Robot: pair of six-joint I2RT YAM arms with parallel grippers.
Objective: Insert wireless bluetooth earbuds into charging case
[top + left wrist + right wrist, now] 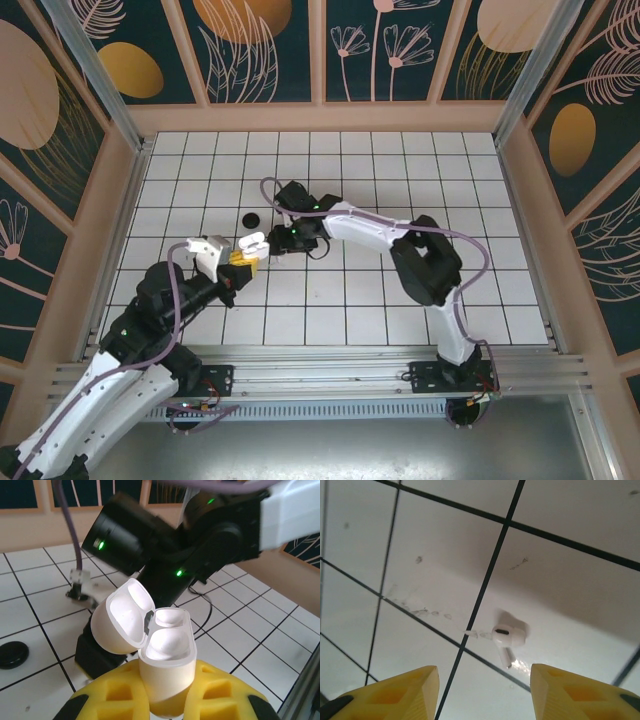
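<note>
- The left gripper [167, 700] has its yellow fingers [107, 697] pressed onto the lower body of the white case [167, 652], pinching it from both sides.
- The case is held up off the tiles, tilted a little, close to the middle of the table [400, 170] in the top view.
- Its lid [122, 617] is swung open, hinged back to the left of the body.
- The inside of the case looks white and rounded; I cannot tell whether a bud sits in it.
- The right arm [200, 535], black with green lights, hangs just behind the open case.
- The right gripper [482, 692] points down at the table with its two yellow fingers spread wide, nothing between them.
- One white earbud [509, 636] lies on its side on a white tile, stem pointing towards the fingers.
- It lies just beside a dark grid line, beyond the fingertips and touching neither.
- A black disc [250, 219] lies flat on the tiles near the case, on its far side in the top view.
</note>
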